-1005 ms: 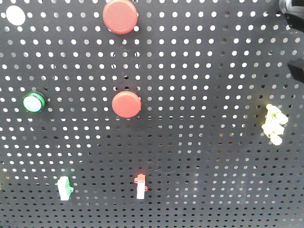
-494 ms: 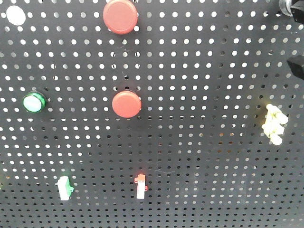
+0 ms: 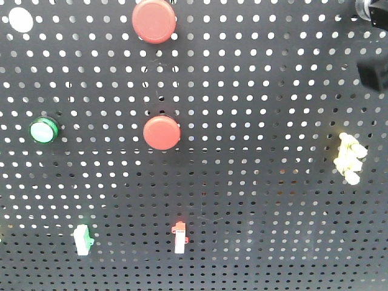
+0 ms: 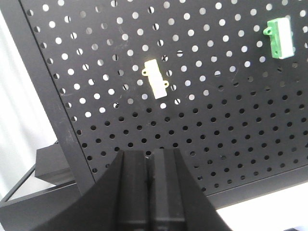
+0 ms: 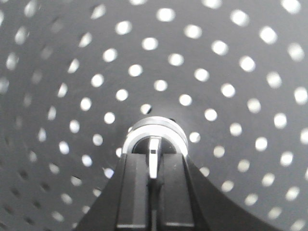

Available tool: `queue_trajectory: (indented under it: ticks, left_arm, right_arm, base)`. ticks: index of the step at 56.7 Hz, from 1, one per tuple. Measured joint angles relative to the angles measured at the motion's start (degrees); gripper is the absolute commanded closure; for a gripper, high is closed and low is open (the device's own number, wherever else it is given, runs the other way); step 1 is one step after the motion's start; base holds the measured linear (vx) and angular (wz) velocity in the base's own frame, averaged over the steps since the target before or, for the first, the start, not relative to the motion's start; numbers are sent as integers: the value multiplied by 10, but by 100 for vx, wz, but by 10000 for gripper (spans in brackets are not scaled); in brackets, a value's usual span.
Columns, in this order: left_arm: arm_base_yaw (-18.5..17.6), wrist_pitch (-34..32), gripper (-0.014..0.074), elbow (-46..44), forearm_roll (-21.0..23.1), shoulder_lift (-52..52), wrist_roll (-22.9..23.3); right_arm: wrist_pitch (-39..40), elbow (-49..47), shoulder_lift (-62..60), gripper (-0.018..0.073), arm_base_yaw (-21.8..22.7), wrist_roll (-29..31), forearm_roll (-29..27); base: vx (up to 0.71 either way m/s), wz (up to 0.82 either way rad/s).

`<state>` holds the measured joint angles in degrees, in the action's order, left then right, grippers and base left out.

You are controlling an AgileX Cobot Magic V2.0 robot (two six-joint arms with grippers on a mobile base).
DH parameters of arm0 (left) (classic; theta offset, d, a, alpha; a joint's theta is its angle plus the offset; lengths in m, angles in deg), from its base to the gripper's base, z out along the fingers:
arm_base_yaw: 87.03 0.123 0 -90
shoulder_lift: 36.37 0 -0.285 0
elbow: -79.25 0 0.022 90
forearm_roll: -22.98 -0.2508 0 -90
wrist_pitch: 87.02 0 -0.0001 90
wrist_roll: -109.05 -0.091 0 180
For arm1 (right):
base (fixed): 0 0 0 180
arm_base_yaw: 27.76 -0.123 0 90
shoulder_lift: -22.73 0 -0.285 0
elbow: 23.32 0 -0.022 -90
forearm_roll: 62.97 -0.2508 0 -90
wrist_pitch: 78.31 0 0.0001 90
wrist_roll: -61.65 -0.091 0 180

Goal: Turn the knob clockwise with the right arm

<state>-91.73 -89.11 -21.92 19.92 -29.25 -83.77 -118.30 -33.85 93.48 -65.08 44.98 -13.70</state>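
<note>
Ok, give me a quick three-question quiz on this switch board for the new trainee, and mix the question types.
1. True or false: the right claw is closed on the knob.
2. How many red buttons show on the board in the front view? A one, B two, C three.
3. Fill in: the pale-faced button on the board's left side has a ___ rim.

Key: 1 true; 2 B; 3 green.
</note>
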Motion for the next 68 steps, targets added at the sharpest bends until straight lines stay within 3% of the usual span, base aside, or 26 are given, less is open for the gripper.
queue_trajectory:
  ticks: [9, 37, 47, 55, 68]
  left_arm:
    - [0, 0, 603, 0, 0, 0, 0]
    - [0, 0, 603, 0, 0, 0, 0]
    - [0, 0, 603, 0, 0, 0, 0]
    - [0, 0, 603, 0, 0, 0, 0]
    - [0, 0, 603, 0, 0, 0, 0]
  right_arm:
    - [1, 0, 0, 567, 0, -90, -9]
    - [10, 0, -7, 567, 0, -461, -23]
    - [14, 1, -8, 567, 0, -562, -25]
    - [14, 1, -8, 566, 0, -599, -24]
    - [14, 4, -8, 508, -2, -604, -5]
  base:
    - [0, 0]
    - [0, 0]
    - [0, 0]
    - [0, 0]
    - [0, 0]
